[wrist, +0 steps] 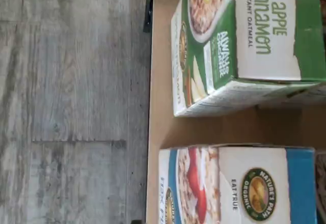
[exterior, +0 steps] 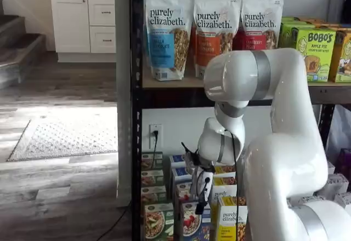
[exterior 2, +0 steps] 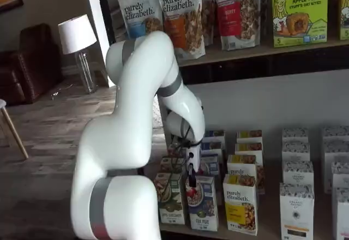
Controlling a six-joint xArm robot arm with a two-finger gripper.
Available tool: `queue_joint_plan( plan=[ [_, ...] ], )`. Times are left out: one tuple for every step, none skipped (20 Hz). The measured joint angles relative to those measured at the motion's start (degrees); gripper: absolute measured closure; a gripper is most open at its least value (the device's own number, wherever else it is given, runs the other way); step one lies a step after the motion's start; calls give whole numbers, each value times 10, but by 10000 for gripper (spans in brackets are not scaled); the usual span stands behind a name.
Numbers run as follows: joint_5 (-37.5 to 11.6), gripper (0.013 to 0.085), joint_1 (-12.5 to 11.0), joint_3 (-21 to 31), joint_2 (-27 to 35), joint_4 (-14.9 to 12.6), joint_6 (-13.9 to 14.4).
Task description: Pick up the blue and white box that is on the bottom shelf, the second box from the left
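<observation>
Gripper (exterior 2: 190, 181) hangs just above the blue and white box (exterior 2: 203, 209).

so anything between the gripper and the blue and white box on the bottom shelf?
Nothing visible. The white-bodied gripper with black fingers hangs right above the front tall blue and white cardboard cereal box. The green box and yellow box stand beside it, not in the path.
</observation>
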Motion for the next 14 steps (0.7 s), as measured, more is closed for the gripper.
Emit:
queue_joint_plan(
  plan=[
    [0, 130, -1, -6, 5, -4, 3],
    [0, 130, -1, -11, 10, -9, 7],
    [1, 130, -1, -18, 16, -16, 13],
    [3, 130, -2, -24, 21, -23, 19],
    [5, 130, -2, -30, 27, -29, 25],
    [7, 130, -2, -36, 32, -35, 29],
    [7, 130, -2, -41, 37, -39, 33],
    [7, 130, -2, -46, 42, -42, 35],
    [6, 130, -2, -50, 47, -44, 37],
    [5, 130, -3, -54, 51, -44, 36],
    [3, 130, -3, -57, 55, -43, 36],
    [1, 130, -3, -60, 59, -44, 36],
    [-1, 130, -4, -63, 62, -46, 36],
    [-3, 130, -5, -65, 65, -48, 38]
  ],
)
